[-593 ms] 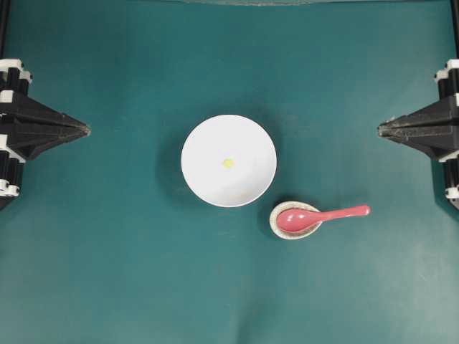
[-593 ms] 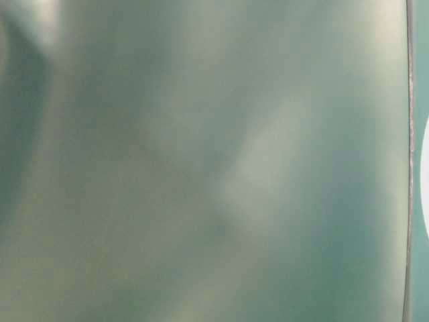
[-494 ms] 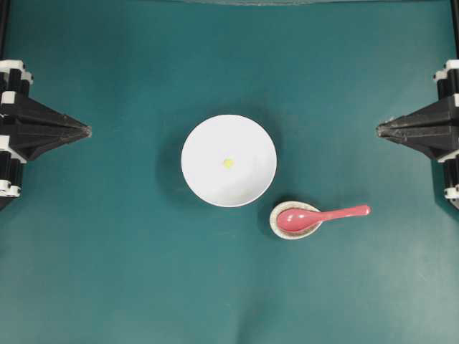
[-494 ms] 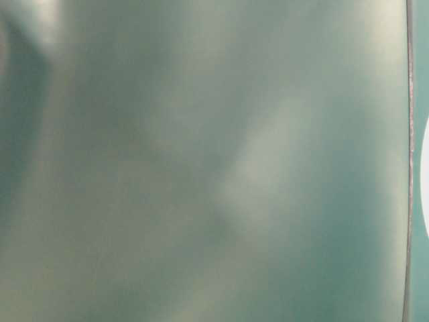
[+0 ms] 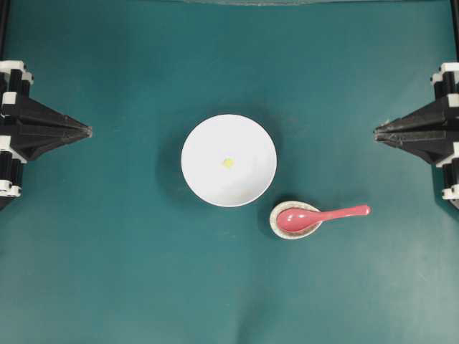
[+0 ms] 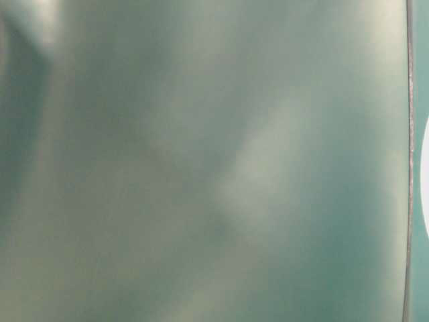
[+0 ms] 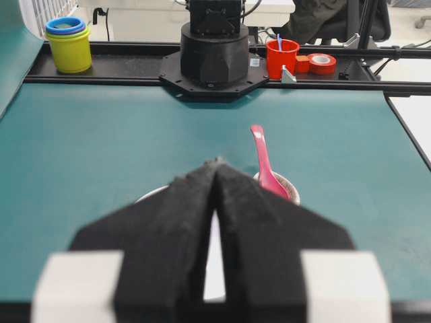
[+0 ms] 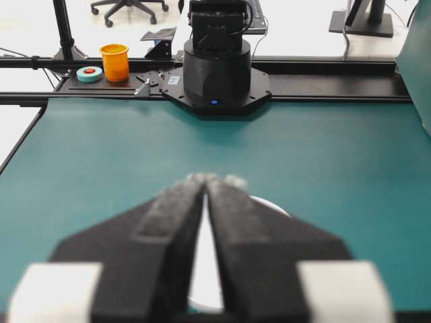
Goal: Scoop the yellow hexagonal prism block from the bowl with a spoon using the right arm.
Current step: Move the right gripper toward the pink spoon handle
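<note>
The left gripper (image 5: 86,132) sits at the bench's left edge, pointing level toward the middle, its fingers pressed together at the tips and holding nothing. The right gripper (image 5: 378,132) mirrors it at the right edge; in the right wrist view its fingertips (image 8: 195,180) nearly meet, with a thin slit between them.

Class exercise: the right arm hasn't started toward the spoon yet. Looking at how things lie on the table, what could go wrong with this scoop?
1. The spoon rests in a small speckled dish; a clumsy pickup by the right claw might tip or drag the dish.
2. The yellow block is tiny on the smooth floor of the white bowl; it may slide ahead of the spoon.
</note>
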`<state>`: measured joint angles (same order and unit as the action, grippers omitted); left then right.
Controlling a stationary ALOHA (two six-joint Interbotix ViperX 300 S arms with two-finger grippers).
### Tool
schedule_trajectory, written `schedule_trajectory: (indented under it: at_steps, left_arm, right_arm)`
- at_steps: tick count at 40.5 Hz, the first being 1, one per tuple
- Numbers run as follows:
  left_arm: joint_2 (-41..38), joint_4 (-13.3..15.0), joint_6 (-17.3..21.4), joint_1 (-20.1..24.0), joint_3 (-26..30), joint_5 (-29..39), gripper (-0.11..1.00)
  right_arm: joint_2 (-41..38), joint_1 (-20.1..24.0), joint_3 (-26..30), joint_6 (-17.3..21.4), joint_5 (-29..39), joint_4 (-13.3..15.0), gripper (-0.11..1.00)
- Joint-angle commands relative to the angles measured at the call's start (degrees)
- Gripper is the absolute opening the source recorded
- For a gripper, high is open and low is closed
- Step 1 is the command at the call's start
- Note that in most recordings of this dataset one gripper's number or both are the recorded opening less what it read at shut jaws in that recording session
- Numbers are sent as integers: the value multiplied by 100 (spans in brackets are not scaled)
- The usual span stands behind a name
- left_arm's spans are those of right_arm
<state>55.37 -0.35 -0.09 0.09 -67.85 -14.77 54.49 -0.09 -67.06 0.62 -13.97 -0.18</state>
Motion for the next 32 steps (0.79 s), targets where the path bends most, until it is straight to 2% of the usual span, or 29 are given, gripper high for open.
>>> schedule_trajectory:
  at_steps: [1, 4, 8, 18, 32]
  left_arm:
    - [-53, -18, -9, 18, 158, -26, -1]
    - [-53, -18, -9, 18, 158, -26, -1]
    - [-53, -9, -9, 18, 158, -26, -1]
    - [-70, -18, -18, 9, 149, -26, -1]
    - [-97, -18, -26, 18, 141, -18, -1]
  right_arm:
    - [-53, 0, 114, 9, -9, 0, 28]
    - [-88, 0, 114, 9, 9, -9, 38]
    - [-193, 0, 88, 18, 44, 0, 44]
    - [-721, 53, 9, 167, 18, -62, 44]
    - [-1863, 343, -35, 439, -563, -70, 44]
